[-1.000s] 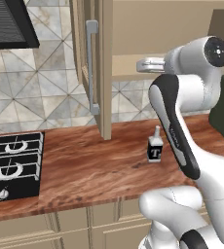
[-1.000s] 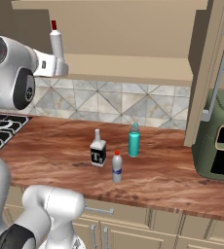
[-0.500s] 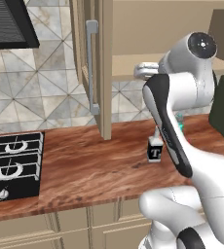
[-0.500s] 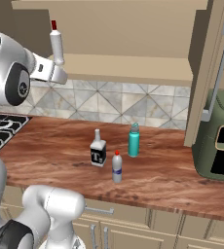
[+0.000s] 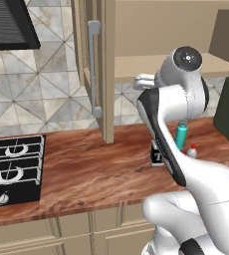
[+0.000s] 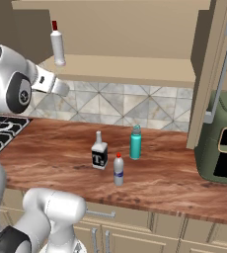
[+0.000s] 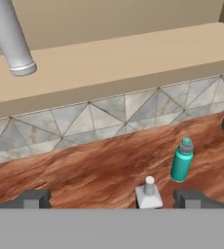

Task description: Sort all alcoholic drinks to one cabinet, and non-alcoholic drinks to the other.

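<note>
Up and left of the gripper (image 7: 111,198), whose jaws now stand wide and empty as it backs away, the white bottle (image 6: 58,44) stands released on the cabinet shelf (image 6: 135,69). Below it wait the "T"-labelled bottle (image 6: 99,151), the blue-labelled bottle (image 6: 118,169) and the teal bottle (image 6: 135,142).

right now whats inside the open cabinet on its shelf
The slender white bottle with a dark red cap stands upright on the cabinet shelf. Nothing else shows there; the shelf's far right end is empty.
</note>
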Robot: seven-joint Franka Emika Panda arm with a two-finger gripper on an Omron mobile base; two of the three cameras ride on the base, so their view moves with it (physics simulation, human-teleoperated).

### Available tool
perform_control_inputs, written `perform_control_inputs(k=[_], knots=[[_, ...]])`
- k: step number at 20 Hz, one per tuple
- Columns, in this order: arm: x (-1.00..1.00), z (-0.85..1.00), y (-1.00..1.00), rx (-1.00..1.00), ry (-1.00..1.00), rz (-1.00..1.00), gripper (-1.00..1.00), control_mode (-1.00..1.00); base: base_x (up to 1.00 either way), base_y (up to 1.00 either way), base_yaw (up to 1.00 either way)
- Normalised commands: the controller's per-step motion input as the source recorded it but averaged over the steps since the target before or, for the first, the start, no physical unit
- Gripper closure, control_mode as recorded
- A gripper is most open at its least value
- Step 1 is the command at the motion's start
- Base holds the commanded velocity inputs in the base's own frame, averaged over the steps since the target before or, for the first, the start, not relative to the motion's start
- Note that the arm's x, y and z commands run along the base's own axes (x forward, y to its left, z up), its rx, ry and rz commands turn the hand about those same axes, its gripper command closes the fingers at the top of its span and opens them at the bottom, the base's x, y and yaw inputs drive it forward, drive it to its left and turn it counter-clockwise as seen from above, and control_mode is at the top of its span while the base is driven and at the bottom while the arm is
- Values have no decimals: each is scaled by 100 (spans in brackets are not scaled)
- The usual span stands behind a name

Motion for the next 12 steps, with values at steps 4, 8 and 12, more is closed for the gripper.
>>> perform_control_inputs(k=[4, 8, 12], knots=[[28, -43, -3, 0, 2, -7, -100, -100, 0, 0, 0], [12, -42, 0, 0, 2, -12, -100, -100, 0, 0, 0], [14, -42, 0, 0, 1, -13, -100, -100, 0, 0, 0]])
